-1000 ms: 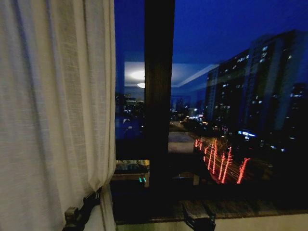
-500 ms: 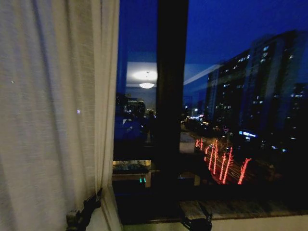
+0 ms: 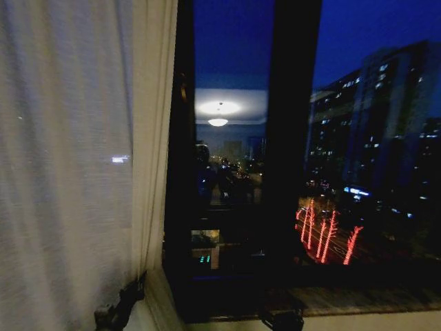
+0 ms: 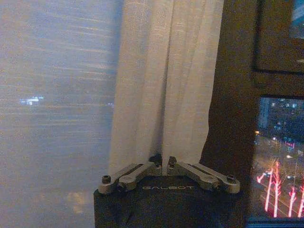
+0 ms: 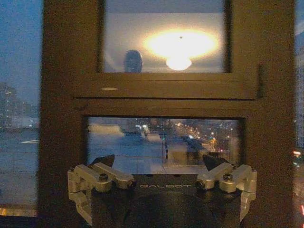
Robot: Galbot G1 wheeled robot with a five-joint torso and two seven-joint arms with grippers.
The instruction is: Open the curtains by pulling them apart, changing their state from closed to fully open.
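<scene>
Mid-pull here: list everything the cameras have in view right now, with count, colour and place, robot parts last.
Curtain: one panel, sheer cream-white, pleated, bunched at the window's left side.
Window frame: one, dark brown, upright post right of the curtain.
Ceiling lamp reflection: one, warm white, in the glass between curtain and post.
Buildings: several, dark with lit windows, outside at right.
Red lights: a cluster, outside, low right.
Left gripper: black and silver, jaws shut on the curtain's edge.
Right gripper: black and silver, jaws open, facing the window frame.

L gripper [image 4: 162,165] low at left, pinched closed; R gripper [image 5: 161,166] low, spread wide.
</scene>
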